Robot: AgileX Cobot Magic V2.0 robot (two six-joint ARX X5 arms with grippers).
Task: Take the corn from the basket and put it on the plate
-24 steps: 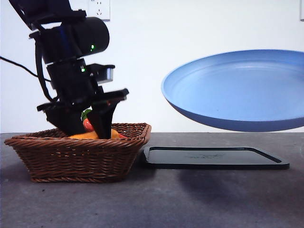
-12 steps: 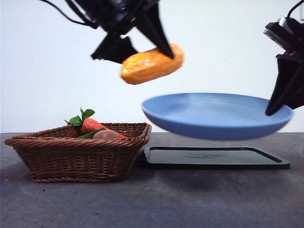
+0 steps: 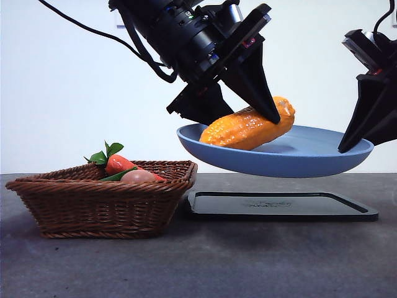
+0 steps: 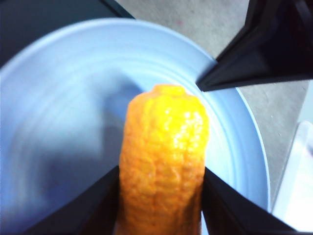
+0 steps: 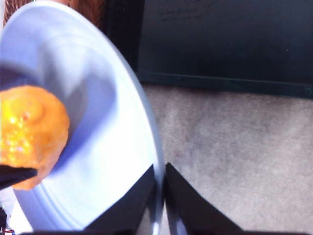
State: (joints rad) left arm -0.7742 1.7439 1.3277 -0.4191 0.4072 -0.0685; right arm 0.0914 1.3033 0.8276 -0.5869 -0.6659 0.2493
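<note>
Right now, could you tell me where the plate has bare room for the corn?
The plate is bare between the corn and the right tool pinching its rim. The side under the left tool is crowded.

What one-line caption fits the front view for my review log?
Left gripper lowers the bumpy orange-yellow corn cob onto the round light-blue plate, held aloft by the right gripper.

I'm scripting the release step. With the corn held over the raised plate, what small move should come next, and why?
Probably open the left gripper. The corn is clamped between its jaws, its lower end apparently on the plate, which the right gripper pinches by the rim above the black tray. Releasing should leave it lying there.
</note>
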